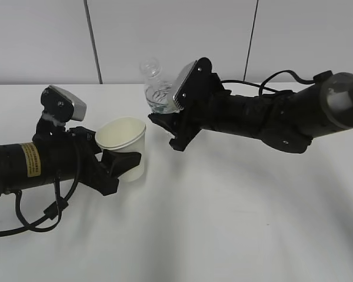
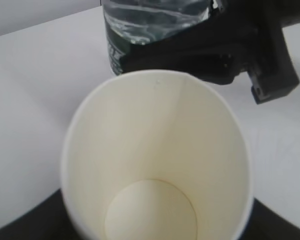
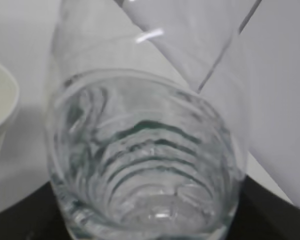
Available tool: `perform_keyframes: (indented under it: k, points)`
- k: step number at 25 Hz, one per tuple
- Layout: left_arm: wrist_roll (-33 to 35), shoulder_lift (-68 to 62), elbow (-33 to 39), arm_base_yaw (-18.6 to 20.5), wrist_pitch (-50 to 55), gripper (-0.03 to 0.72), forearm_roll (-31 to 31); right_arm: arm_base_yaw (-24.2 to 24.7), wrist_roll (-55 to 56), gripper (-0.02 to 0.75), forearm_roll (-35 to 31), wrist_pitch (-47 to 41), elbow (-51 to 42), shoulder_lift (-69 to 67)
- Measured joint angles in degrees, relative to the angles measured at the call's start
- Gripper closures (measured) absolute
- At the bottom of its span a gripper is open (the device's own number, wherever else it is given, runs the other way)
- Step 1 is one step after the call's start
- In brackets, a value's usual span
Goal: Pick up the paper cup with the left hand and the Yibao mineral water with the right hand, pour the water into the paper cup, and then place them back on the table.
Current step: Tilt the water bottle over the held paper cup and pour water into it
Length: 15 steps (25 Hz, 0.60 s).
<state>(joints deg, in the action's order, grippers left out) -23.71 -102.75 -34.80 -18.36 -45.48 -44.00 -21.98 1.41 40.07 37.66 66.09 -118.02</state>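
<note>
My left gripper (image 1: 122, 163) is shut on the off-white paper cup (image 1: 125, 147) and holds it upright just above the table (image 1: 223, 223). In the left wrist view the cup (image 2: 155, 165) is open-mouthed and looks empty. My right gripper (image 1: 167, 120) is shut on the clear Yibao bottle (image 1: 156, 88), held up behind and right of the cup, its capless neck pointing up. The bottle's green label (image 2: 112, 50) shows past the cup's rim. In the right wrist view the ribbed bottle (image 3: 145, 150) fills the frame with water in it; the cup's rim (image 3: 0, 105) is at the left edge.
The white table runs back to a grey panelled wall (image 1: 176, 35). The left arm with a yellow sticker (image 1: 30, 160) lies low on the left, with a cable loop (image 1: 41, 217) on the tabletop.
</note>
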Motion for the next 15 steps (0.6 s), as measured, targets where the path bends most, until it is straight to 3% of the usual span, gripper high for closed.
perform_keyframes:
  k: [15]
  points:
    - [-0.1,0.0,0.0,0.0,2.2,0.276,-3.4,0.0,-23.1,0.26,0.0,-0.2,0.1,-2.3]
